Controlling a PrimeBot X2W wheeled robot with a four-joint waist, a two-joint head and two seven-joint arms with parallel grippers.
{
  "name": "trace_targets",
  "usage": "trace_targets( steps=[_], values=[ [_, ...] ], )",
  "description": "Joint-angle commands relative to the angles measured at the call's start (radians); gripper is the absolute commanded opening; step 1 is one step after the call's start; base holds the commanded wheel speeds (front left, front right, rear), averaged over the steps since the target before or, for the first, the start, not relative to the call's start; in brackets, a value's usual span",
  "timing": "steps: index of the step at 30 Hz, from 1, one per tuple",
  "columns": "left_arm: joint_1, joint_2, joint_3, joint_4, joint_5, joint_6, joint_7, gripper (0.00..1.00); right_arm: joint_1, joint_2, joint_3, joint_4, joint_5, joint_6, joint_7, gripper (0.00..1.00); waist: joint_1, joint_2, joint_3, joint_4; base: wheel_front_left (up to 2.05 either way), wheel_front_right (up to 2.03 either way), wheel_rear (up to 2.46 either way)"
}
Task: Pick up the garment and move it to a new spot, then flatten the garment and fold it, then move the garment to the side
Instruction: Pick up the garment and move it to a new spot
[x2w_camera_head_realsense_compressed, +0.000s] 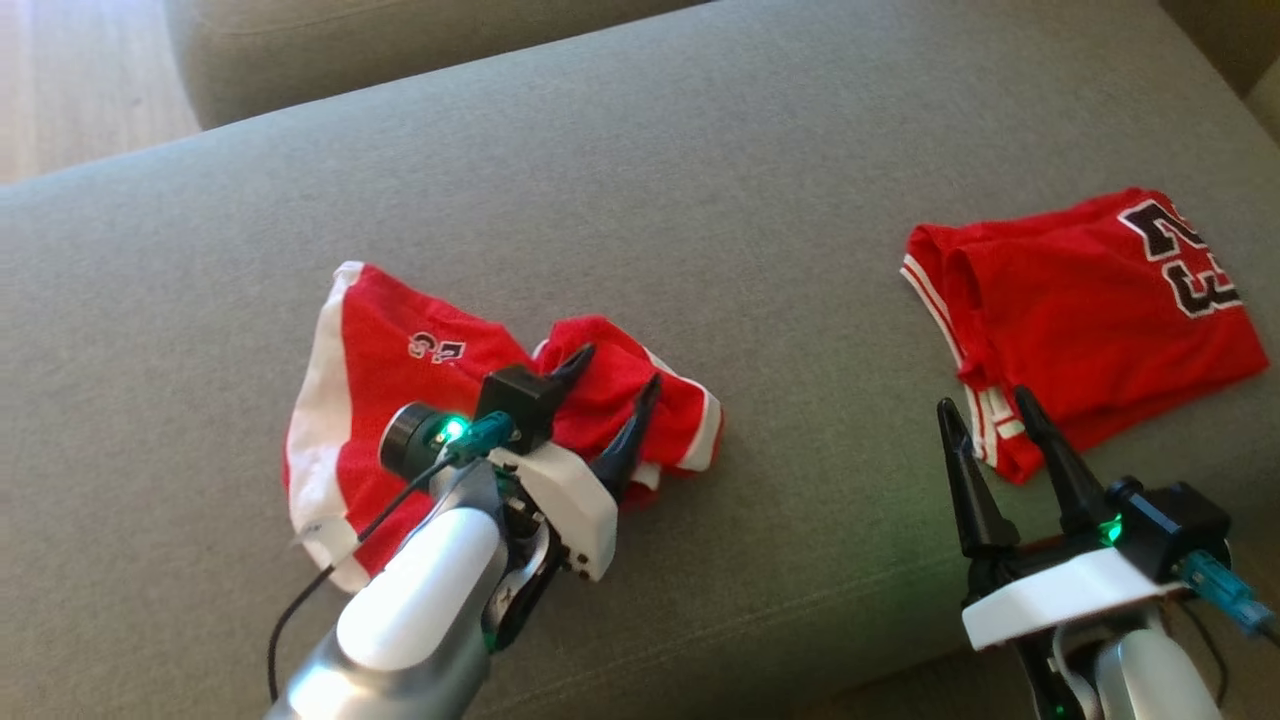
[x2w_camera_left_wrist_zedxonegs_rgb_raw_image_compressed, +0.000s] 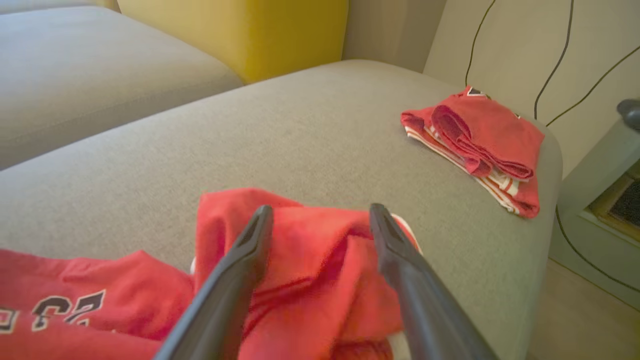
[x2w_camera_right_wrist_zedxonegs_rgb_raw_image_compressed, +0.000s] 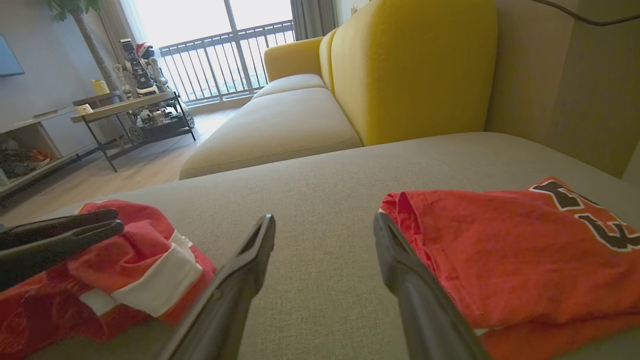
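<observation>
A crumpled red garment (x2w_camera_head_realsense_compressed: 380, 370) with white trim and a small number print lies on the left half of the grey sofa cushion (x2w_camera_head_realsense_compressed: 700, 200). My left gripper (x2w_camera_head_realsense_compressed: 616, 370) hovers over its bunched right end, open, and nothing is pinched between its fingers. In the left wrist view the garment (x2w_camera_left_wrist_zedxonegs_rgb_raw_image_compressed: 310, 270) bulges up between and under the spread fingers of the left gripper (x2w_camera_left_wrist_zedxonegs_rgb_raw_image_compressed: 320, 210). My right gripper (x2w_camera_head_realsense_compressed: 984, 400) stands open at the near right. The right wrist view shows the garment (x2w_camera_right_wrist_zedxonegs_rgb_raw_image_compressed: 140, 270) at lower left under the left gripper (x2w_camera_right_wrist_zedxonegs_rgb_raw_image_compressed: 116, 220).
A folded red jersey (x2w_camera_head_realsense_compressed: 1090, 310) with a black number lies at the cushion's right end, just beyond my right fingertips. A yellow backrest (x2w_camera_right_wrist_zedxonegs_rgb_raw_image_compressed: 410, 65) rises behind. Wood floor (x2w_camera_head_realsense_compressed: 60, 80) lies past the left edge. Bare cushion separates the two red pieces.
</observation>
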Motion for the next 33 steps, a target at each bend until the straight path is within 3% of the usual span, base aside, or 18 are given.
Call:
trace_targets(
  steps=[1,6,13,16,19,22,33],
  values=[
    [-0.047,0.003,0.031,-0.025,0.01,0.016,-0.029,1.0,-0.026,-0.009,0.022,-0.032,0.008,0.0,-0.009,1.0,0.0,0.0,-0.013,0.021,0.0,0.0,0.0],
    [0.019,-0.006,0.061,-0.074,-0.012,0.074,-0.079,1.0,-0.012,-0.009,0.018,-0.03,0.013,0.0,-0.009,1.0,0.0,0.0,-0.051,0.059,0.0,0.0,0.0],
    [0.206,0.009,0.088,-0.269,-0.023,0.123,-0.112,1.0,0.023,-0.009,-0.001,-0.031,0.009,0.0,-0.009,1.0,0.0,0.0,-0.088,0.122,0.0,0.0,0.0],
    [0.291,0.014,0.075,-0.343,-0.026,0.111,-0.114,1.0,0.038,-0.009,-0.01,-0.034,0.004,0.0,-0.009,1.0,0.0,0.0,-0.094,0.152,0.0,0.0,0.0],
    [0.345,0.026,0.036,-0.392,-0.029,0.049,-0.115,1.0,0.05,-0.009,-0.02,-0.035,0.001,0.0,-0.009,1.0,0.0,0.0,-0.1,0.182,0.0,0.0,0.0],
    [0.364,0.037,0.035,-0.419,-0.004,0.041,-0.115,1.0,0.055,-0.009,-0.024,-0.037,-0.002,0.0,-0.009,1.0,0.0,0.0,-0.104,0.2,0.0,0.0,0.0],
    [0.539,-0.005,0.256,-0.537,0.08,0.227,-0.115,1.0,0.108,-0.009,-0.059,-0.057,-0.017,0.0,-0.009,1.0,0.0,0.0,-0.14,0.273,0.0,0.0,0.0]
  ],
)
